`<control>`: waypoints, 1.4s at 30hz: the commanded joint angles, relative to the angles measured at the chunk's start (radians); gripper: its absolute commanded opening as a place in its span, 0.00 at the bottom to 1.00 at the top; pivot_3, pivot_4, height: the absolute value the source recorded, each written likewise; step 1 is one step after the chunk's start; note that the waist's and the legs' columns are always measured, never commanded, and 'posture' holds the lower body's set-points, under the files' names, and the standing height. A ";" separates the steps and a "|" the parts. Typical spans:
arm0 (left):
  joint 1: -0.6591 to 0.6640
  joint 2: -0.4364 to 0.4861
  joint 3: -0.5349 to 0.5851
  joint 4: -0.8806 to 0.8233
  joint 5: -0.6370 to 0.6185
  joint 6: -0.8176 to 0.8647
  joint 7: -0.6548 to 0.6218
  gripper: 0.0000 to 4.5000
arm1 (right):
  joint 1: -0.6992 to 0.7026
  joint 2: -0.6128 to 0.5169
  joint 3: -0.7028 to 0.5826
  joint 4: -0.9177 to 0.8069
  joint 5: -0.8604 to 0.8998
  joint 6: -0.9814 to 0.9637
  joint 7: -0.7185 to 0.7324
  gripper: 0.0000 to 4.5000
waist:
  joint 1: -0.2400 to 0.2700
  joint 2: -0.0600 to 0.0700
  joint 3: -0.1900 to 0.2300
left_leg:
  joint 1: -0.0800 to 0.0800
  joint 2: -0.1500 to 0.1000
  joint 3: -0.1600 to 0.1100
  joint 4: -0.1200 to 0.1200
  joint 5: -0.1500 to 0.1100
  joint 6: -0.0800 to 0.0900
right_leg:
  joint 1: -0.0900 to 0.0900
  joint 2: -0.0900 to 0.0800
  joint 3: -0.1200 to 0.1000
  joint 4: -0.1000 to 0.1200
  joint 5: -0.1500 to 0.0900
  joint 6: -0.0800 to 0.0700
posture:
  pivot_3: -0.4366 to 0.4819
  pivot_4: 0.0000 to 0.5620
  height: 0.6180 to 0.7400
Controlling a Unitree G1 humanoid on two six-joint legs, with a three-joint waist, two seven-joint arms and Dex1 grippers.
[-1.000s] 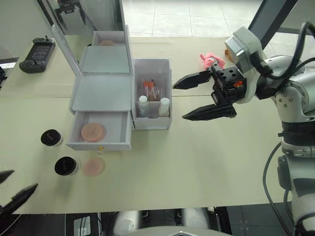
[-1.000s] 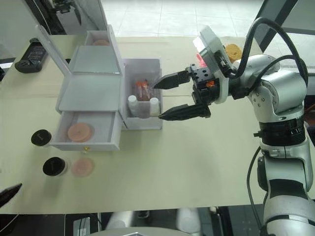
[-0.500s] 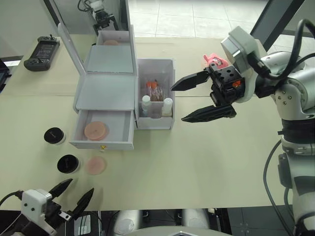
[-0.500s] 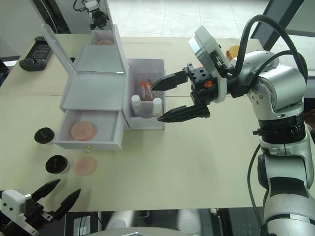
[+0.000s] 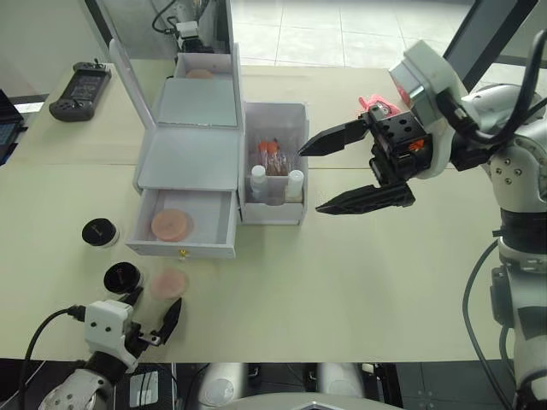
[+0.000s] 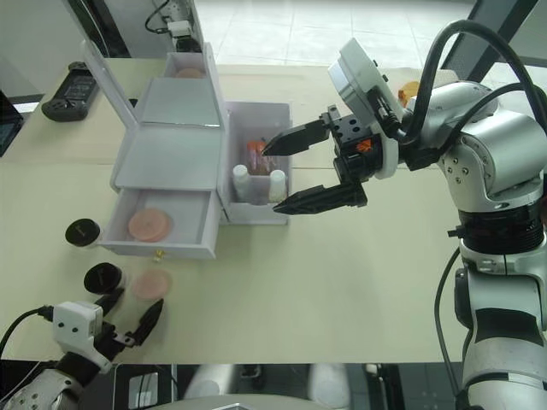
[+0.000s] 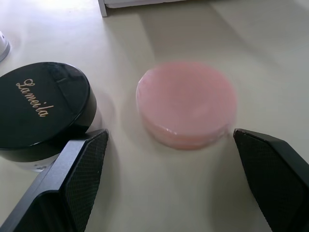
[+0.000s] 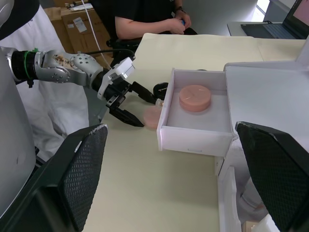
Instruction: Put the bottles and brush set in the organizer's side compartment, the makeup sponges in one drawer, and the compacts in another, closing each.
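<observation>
A: Progress check? Side compartment (image 5: 275,205) of the organizer (image 5: 188,158) already loaded: both bottles (image 5: 293,184) upright at its front, brush set (image 5: 272,157) standing behind them. Looks done there.

B: Sponges?

A: Two makeup sponges. One (image 5: 172,224) lying inside the open lower drawer (image 5: 185,231), one (image 7: 186,102) loose on the desk (image 5: 342,273) just in front of that drawer. Half done, drawer not yet closed.

B: Compacts?

A: Two compacts, both on the desk left of the drawer. Farther one (image 5: 99,232) beside the drawer's left end, nearer one (image 5: 120,278) just beside the loose sponge. Neither stowed. Second drawer above appears shut, hard to confirm.

B: Left gripper?

A: Left gripper (image 5: 152,318) low at the near desk edge, jaws apart, straddling the loose sponge without touching it; one finger close beside the nearer compact in the left wrist view. Probably about to pick up that sponge.

B: Right?

A: Right gripper (image 5: 342,171) hovering just right of the side compartment, jaws wide apart, holding nothing.

B: Left to do, then?

A: By judgement: drop second sponge in, push the drawer shut, open the other drawer, load two compacts, close. Roughly half remaining.

B: Extras?

A: Pink toy (image 5: 376,104) behind the right arm, black handheld device (image 5: 80,88) at the far left, mirror lid (image 5: 128,81) raised. Seated person (image 8: 149,21) at the far side in the right wrist view.
</observation>
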 commanded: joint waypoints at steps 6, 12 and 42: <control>-0.069 0.078 -0.107 -0.101 0.021 0.208 0.085 0.99 | -0.008 -0.007 -0.043 -0.038 0.034 0.033 -0.026 1.00 | -0.001 0.000 0.000 | 0.000 0.000 0.000 0.000 0.003 -0.003 | 0.001 0.002 0.000 0.000 0.000 0.000 | 0.48 0.27 1.00; -0.061 0.105 -0.110 -0.121 -0.005 0.276 0.100 0.86 | -0.003 -0.010 -0.042 -0.041 0.028 0.035 -0.029 1.00 | -0.001 0.000 0.000 | 0.000 0.000 0.000 0.000 0.004 -0.001 | 0.000 0.001 0.000 0.000 0.000 0.000 | 0.48 0.27 1.00; -0.304 0.951 0.585 0.059 -0.914 0.485 -0.288 0.66 | 0.017 -0.004 -0.049 -0.048 0.027 0.010 0.020 1.00 | -0.007 0.000 0.001 | 0.000 -0.002 0.000 0.000 0.006 -0.007 | 0.000 0.012 0.000 0.002 0.000 0.000 | 0.48 0.27 1.00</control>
